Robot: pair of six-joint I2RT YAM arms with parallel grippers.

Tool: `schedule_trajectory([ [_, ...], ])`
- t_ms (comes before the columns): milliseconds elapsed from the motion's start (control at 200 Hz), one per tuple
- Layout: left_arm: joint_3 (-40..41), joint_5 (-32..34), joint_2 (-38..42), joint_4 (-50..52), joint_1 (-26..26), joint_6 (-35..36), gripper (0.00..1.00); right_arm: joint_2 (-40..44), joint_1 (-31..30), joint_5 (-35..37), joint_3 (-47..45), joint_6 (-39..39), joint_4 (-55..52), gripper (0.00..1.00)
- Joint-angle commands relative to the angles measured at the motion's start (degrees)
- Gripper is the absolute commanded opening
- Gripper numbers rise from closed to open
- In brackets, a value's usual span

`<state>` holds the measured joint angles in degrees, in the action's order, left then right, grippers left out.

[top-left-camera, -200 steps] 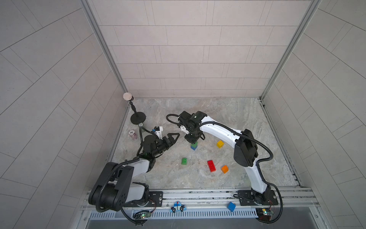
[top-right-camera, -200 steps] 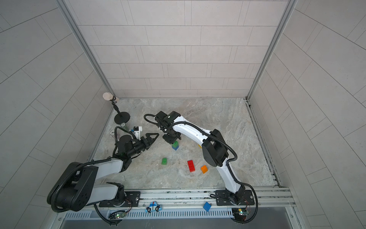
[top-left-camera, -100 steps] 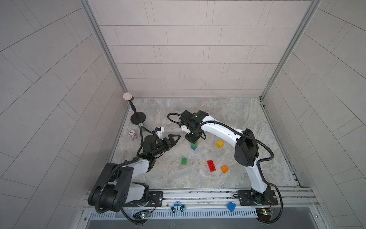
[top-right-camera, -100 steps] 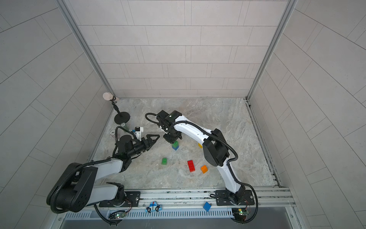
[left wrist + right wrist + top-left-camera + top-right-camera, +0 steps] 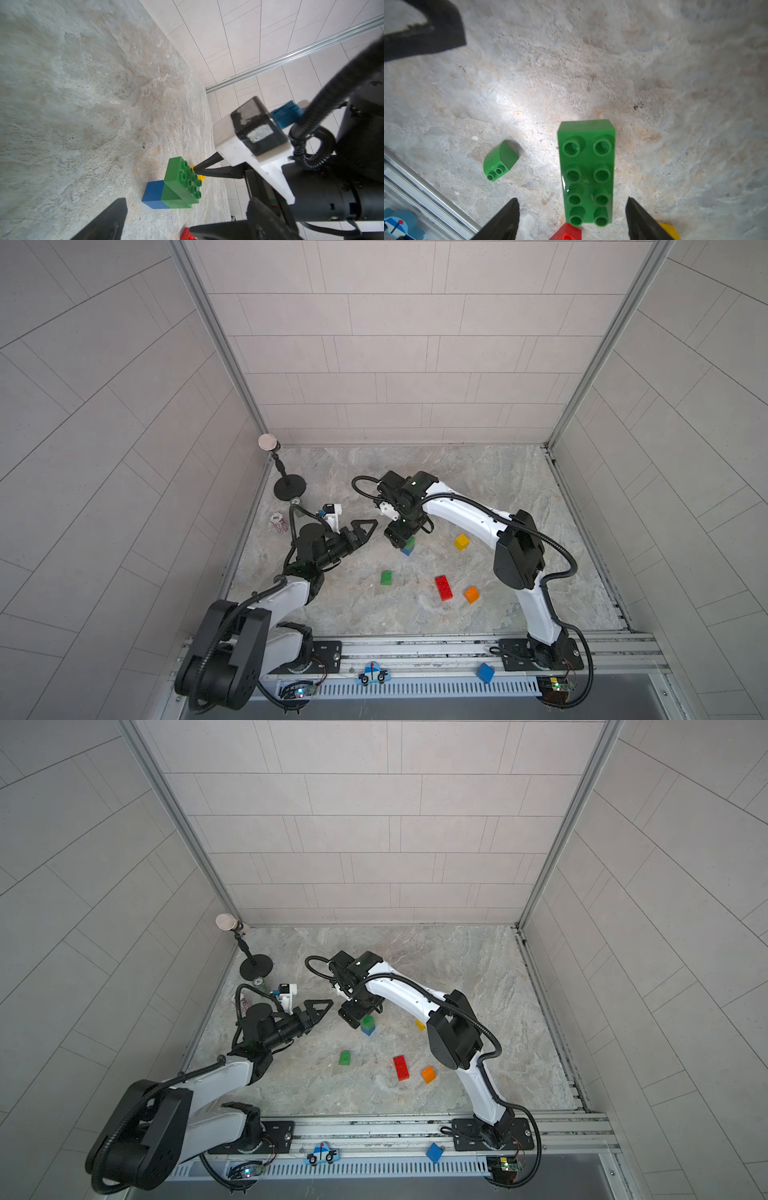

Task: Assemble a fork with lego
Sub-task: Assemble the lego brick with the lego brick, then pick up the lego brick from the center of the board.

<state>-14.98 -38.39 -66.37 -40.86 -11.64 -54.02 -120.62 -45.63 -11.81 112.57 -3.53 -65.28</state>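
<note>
middle of table [image 5: 478, 485]: long brick [image 5: 410, 542] on two stacked small bricks | single brick [image 5: 461, 542] to its right, apart | front-left brick [image 5: 386, 578] nearer the rail [image 5: 415, 649] | flat long brick [image 5: 443, 587] right of that, small brick [image 5: 471, 594] just beside its right | stand [image 5: 289, 487] back left | car cutout [image 5: 372, 674] and block [image 5: 485, 672] on rail

7 lego bricks [image 5: 386, 577]: 3 grn [image 5: 586, 166], 1 ea blu [image 5: 152, 194], red [image 5: 443, 587], yel [image 5: 461, 542], org [image 5: 471, 594].
</note>
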Motion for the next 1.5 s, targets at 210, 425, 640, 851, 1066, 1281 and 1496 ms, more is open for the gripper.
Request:
schedule_trajectory([
  [210,-5.03,15.02,16.13,31.18,-11.13,16.93,0.96,26.58,0.45,9.07,-26.67,-12.17,18.59,0.71],
  [425,-3.67,23.40,18.33,34.10,-24.99,18.16,0.96,38.27,0.30,14.46,-46.10,-30.08,21.51,0.67],
  [640,-4.85,26.87,11.70,32.15,-33.93,17.90,0.95,40.10,-2.54,12.99,-56.77,-40.09,25.26,0.59],
  [851,-4.97,27.21,6.59,27.68,-36.53,16.92,0.95,35.34,-4.78,13.31,-56.38,-41.90,25.59,0.55],
  [1066,-4.49,27.74,6.23,27.23,-36.62,16.66,0.95,30.81,-5.26,10.96,-55.47,-41.19,26.04,0.53],
  [1281,-2.97,29.11,7.88,26.40,-36.57,16.22,0.95,28.18,-5.61,9.91,-55.80,-40.82,26.62,0.51],
  [1496,-2.88,29.15,7.53,25.61,-36.59,16.23,0.95,25.95,-5.75,10.96,-55.10,-40.50,26.37,0.47],
])
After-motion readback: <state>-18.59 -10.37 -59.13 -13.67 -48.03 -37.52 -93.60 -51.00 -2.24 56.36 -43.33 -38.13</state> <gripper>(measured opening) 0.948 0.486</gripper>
